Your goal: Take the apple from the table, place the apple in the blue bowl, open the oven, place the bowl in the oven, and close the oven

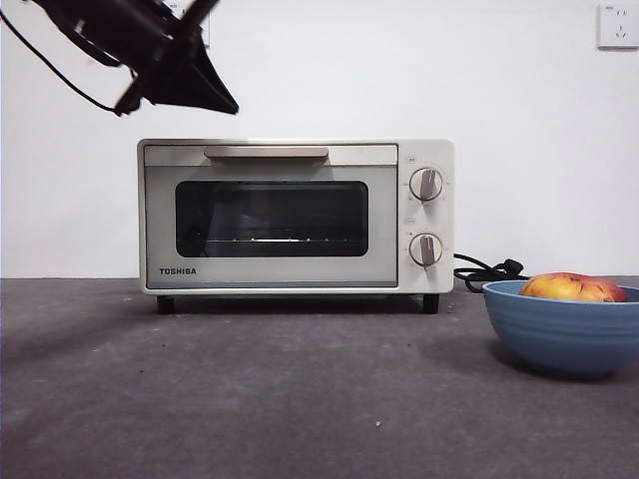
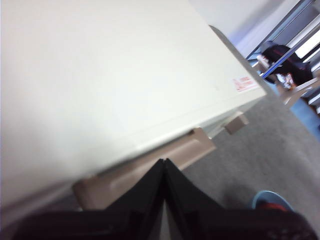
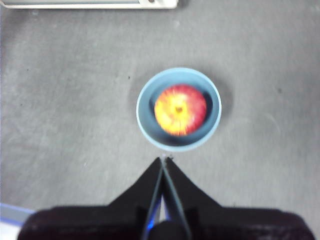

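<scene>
Front view: cream-white boxy toaster oven [image 1: 296, 215] shut at the worktop's [image 1: 250, 399] far middle; its rigid beige bar handle [image 1: 266, 153] looks the likeliest hold. Left wrist view: left tool [image 2: 164, 162], jaws closed and empty, poised above that handle. Right wrist view: right tool [image 3: 163, 160], closed and empty, hovers high over the ridged blue bowl [image 3: 145, 125] holding the red-yellow apple [image 3: 180, 110], near right.

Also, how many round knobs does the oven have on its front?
2. Both sit on the panel beside the glass door of the Toshiba toaster oven, one above the other: upper knob, lower knob. No others show in this view.
</scene>
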Controlling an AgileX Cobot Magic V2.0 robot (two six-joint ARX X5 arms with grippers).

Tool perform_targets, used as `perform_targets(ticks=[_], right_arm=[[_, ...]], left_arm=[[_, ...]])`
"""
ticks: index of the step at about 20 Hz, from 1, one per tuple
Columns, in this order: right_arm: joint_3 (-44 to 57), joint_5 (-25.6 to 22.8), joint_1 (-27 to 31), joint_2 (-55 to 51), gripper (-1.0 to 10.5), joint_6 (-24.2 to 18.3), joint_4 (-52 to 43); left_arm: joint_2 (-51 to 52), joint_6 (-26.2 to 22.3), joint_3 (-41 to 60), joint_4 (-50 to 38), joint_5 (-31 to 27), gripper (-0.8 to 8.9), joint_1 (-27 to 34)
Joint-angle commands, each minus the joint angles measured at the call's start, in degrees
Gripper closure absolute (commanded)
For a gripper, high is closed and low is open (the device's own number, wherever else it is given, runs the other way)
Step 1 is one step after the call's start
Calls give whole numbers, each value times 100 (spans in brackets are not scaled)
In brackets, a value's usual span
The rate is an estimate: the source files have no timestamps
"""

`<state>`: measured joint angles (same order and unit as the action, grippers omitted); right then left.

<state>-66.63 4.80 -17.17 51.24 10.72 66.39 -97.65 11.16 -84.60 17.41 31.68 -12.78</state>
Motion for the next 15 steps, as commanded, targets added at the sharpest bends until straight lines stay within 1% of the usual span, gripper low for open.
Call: perform_targets(ticks=[1,5,7,10,11,12,15], right_arm=[[28,20,-11,-240,958,219,63],[28,35,-11,-566,958,415,197],[28,35,-11,-667,958,439,282],[28,35,-11,-708,958,476,328],[28,33,-11,-721,958,476,323],[28,35,-11,-723,958,481,306],[28,42,-11,-726,958,562,302]], left_arm=[[-267,-238,-142,11,-232,819,-101],[-568,-339,-142,57,-470,819,-190],[-654,-337,-142,186,-531,819,-216],[-691,-365,-142,361,-844,819,-308],[-691,-417,-142,535,-964,819,-348],[-691,-501,-142,787,-1193,819,-400],[-691,-997,-109,1458,-2107,819,-675]])
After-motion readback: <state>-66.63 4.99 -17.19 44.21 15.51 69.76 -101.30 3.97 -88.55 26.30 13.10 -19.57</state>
